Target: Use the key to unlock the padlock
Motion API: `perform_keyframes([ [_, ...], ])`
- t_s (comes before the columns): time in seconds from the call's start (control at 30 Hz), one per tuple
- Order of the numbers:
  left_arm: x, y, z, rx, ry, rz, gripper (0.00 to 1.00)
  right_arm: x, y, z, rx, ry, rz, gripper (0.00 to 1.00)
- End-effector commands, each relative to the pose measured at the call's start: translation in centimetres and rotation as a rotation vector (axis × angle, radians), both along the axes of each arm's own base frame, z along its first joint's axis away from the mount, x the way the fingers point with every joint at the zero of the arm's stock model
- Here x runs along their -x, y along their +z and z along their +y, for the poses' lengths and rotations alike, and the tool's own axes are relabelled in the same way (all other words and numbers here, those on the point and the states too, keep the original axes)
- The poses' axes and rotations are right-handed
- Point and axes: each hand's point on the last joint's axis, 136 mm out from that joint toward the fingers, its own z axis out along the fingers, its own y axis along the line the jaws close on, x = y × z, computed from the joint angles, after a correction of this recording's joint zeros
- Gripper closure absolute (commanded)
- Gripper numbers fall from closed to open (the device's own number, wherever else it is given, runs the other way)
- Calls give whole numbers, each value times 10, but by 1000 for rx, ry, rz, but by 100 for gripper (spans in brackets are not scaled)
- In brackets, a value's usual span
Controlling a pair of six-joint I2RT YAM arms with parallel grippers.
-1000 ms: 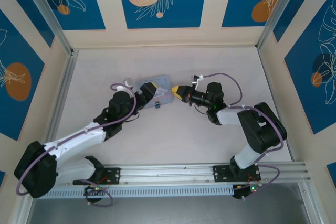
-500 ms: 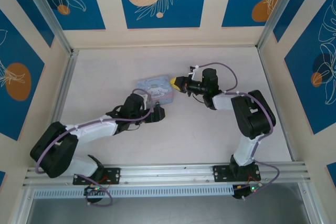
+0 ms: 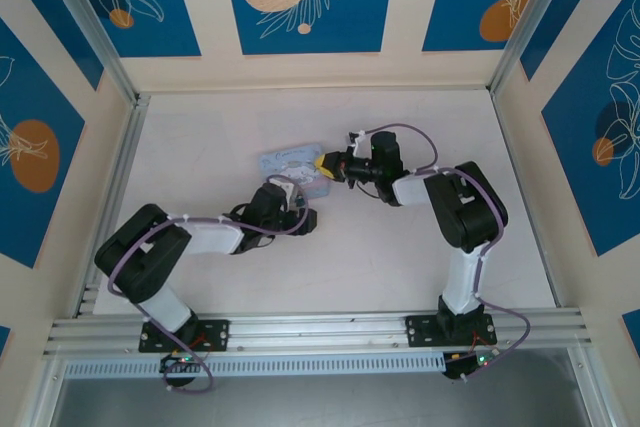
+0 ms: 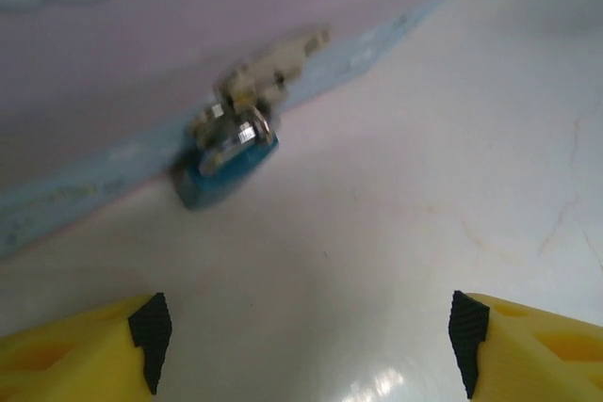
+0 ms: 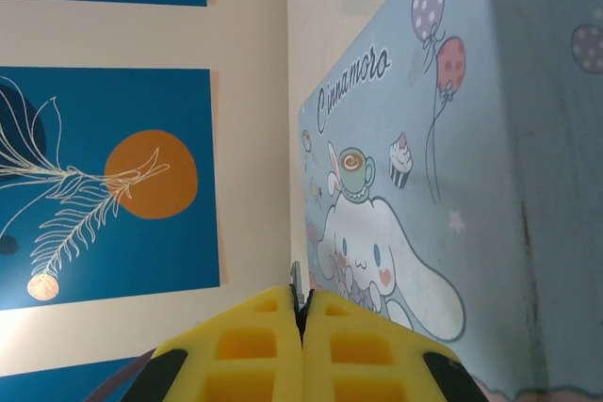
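the one word that can be read stands on the pale blue tin (image 5: 490,167), seen from the right wrist: dark slanted handwriting-style letters spelling "cinnamoro". it runs uphill across the printed face, above the white cartoon figure with a cup on its head, and ends at the strings of the two balloons. from the top view the tin's print is too small to read.

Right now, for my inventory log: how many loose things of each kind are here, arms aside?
padlock: 1
tin: 1
key: 1, a thin sliver pinched in the right end effector
Total: 3
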Motion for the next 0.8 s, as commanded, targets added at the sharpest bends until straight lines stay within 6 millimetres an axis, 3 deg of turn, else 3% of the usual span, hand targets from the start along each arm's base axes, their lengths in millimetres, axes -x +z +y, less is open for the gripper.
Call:
perform_keyframes([
  [0.0,-18,4,4,-46,24,-128,23,-3,-1,4,0,18,16,100],
  [0.27,-30,-3,-22,15,-23,-131,25,-5,-11,6,7,18,39,100],
  [0.43,-33,19,-39,139,-28,-133,25,-5,-16,5,16,15,52,100],
  [0.6,-41,37,-38,250,39,-127,25,-6,-19,5,18,12,58,100],
  [0.77,-50,30,-34,333,106,-88,25,-7,-23,5,17,9,68,100],
])
